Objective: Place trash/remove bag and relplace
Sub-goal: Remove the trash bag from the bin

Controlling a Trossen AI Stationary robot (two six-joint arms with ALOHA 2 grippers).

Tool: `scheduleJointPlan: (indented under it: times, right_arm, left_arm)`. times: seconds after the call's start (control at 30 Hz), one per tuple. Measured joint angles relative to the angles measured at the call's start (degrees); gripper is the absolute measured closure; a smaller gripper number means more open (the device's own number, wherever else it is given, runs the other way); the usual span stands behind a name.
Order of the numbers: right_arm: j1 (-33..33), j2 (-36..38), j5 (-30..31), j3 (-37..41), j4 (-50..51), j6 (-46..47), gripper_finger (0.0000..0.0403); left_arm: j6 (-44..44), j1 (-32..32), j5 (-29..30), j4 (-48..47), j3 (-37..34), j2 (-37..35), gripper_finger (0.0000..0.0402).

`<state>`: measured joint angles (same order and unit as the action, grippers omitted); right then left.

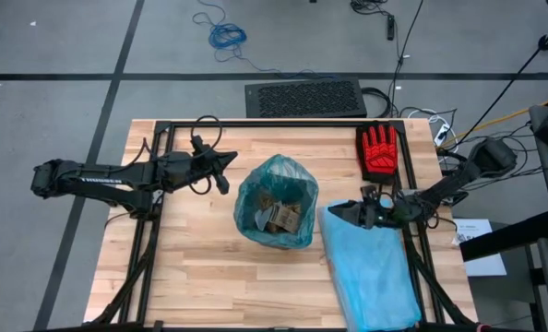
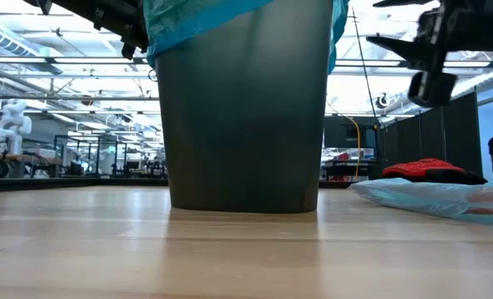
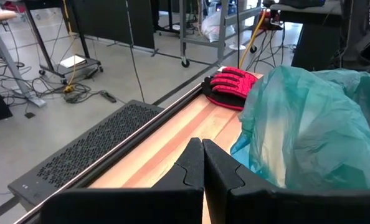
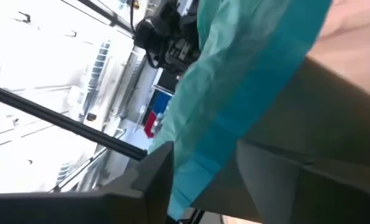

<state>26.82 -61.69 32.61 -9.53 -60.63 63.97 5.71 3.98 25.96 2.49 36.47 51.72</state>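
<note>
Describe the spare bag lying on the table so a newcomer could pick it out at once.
Start at the dark bin standing mid-table, lined with a crinkly teal-green bag. On the side where the right hand hovers, a plastic bag lies flat on the wood, reaching to the table's near edge. It is paler and sky-blue, unlike the greener liner, and lies nearer than the red glove.

Left arm [image 1: 108,175]: matte black, slim jointed links, pale lettering along the long forearm link.
Right arm [image 1: 458,180]: matte black, bulkier rounded joint housing at its 2 o'clock end.
Left gripper [image 3: 202,163]: two flat, angular black fingers.
Cables: thin black loops beside the left wrist.
</note>
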Motion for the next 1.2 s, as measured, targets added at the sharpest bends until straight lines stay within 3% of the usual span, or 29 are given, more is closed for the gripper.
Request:
scheduleJointPlan:
  times: [0.2,0.37,0.57,0.7,1.03,1.2]
  right_arm:
    - [-4.2,-6.6,-5.6,-3.6,3.8,5.4,0.0215]
    - [-5.9,-12.5,-8.9,-4.7,-5.7,5.6,0.0226]
    - [-6.2,-18.7,-10.9,-7.4,-7.8,7.2,0.0233]
    - [-7.1,-22.1,-15.0,-9.4,-14.5,4.3,0.0234]
    - [-8.9,-23.5,-17.9,-10.7,-22.5,-2.1,0.0238]
    - [-12.4,-23.5,-19.8,-10.7,-24.8,-3.9,0.0289]
  left_arm:
    - [0.0,0.0,-0.2,0.0,0.0,0.0,0.0401]
    - [0.0,0.0,-0.2,-0.4,0.0,0.0,0.0401]
    - [-0.1,0.0,-0.2,-0.6,0.0,0.0,0.0401]
    - [-0.1,0.0,-0.2,-0.6,0.0,0.0,0.0401]
    - [-0.1,0.0,-0.2,-0.5,0.0,0.0,0.0401]
    - [-0.3,0.0,-0.2,-0.2,0.0,0.0,0.0401]
